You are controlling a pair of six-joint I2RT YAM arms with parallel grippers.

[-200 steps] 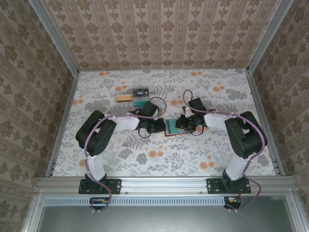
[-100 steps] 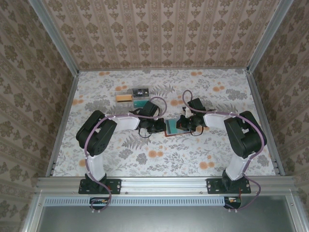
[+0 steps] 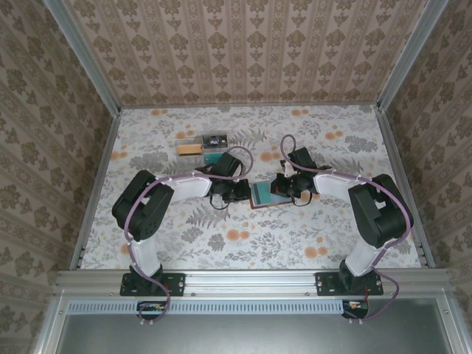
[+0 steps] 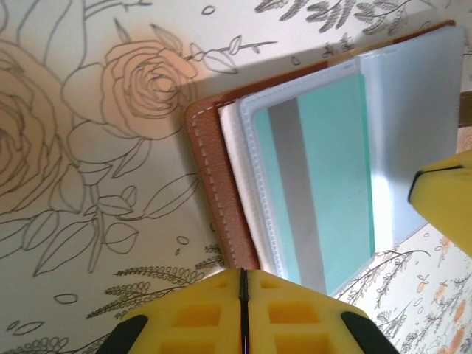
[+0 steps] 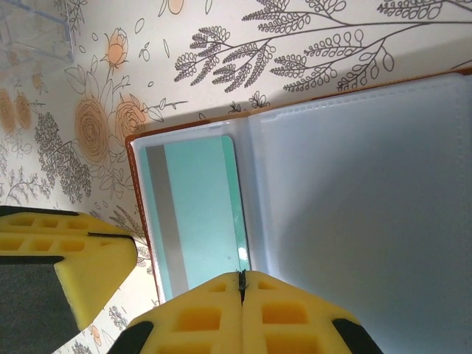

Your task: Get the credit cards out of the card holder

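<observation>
The card holder (image 3: 258,198) lies open on the floral table between both grippers. In the left wrist view its brown leather edge (image 4: 214,184) frames clear sleeves, and a teal card (image 4: 332,169) with a grey stripe sits inside one. My left gripper (image 4: 243,284) is shut, its tips at the leather edge with nothing visibly between them. In the right wrist view my right gripper (image 5: 241,279) is shut where the teal card's (image 5: 199,206) long edge runs into its seam. From above, the left gripper (image 3: 240,193) and right gripper (image 3: 284,189) flank the holder.
At the back left stands a clear plastic tray (image 3: 214,140) with a tan card (image 3: 189,149) and a teal item (image 3: 214,156) inside. A corner of the tray (image 5: 37,29) shows in the right wrist view. The cage walls ring the table.
Both arms shifted slightly, the left elbow swinging outward to the left. The grippers stay at the open holder, which looks spread a little wider.
</observation>
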